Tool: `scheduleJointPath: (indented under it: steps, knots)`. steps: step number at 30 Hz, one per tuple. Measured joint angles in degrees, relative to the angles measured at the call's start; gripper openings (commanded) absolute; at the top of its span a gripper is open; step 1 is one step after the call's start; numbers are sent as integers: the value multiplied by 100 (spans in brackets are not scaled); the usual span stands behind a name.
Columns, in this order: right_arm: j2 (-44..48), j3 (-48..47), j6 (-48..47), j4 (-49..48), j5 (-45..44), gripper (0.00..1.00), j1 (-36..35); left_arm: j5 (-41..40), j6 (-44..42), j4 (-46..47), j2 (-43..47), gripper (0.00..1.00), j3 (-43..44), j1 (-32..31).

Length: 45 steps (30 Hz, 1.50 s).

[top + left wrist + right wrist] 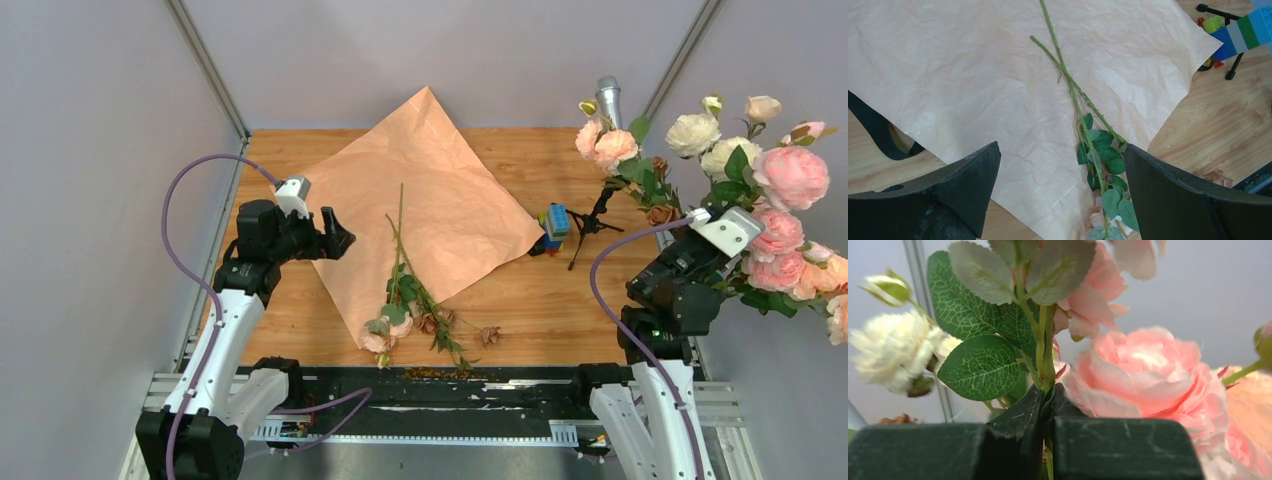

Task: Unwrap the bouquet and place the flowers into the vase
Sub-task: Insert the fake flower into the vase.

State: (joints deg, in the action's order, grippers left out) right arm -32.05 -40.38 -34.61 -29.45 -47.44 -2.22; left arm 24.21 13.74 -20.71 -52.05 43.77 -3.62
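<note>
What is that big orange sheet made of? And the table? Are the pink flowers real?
The sheet looks like matte tan paper: fine crinkles and creases show. The table looks like wood or a wood-look top, with grain lines. The pink flowers may be fabric: petals look cloth-like, leaf veins very even.

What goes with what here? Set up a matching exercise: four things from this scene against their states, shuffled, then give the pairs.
1. kraft paper
2. left gripper
3. right gripper
4. loose flower stems

A. shut on the bunch of roses
B. lying across the paper
C. spread open on the table
D. open, holding nothing

Pairs: 1-C, 2-D, 3-A, 4-B
</note>
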Motion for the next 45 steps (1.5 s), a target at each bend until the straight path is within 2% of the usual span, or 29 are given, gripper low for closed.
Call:
scheduleJointPath:
  steps: [6,14,23,30,38,45]
  knots:
    - [72,365,68,17,-210,0,66,0,0,0,0,100,-2,2]
    - [118,501,144,44,-439,18,92,-7,-2,-4,0,100,-57,2]
    - [146,553,208,122,-566,31,94,-7,-2,-2,0,100,-57,2]
    - [208,542,267,352,-511,56,94,-7,-2,-2,0,100,-57,2]
    - [319,111,743,1386,-92,67,109,-4,-2,-2,2,100,-57,2]
    - [385,-367,1370,2465,754,78,118,0,-2,-2,70,100,-57,2]
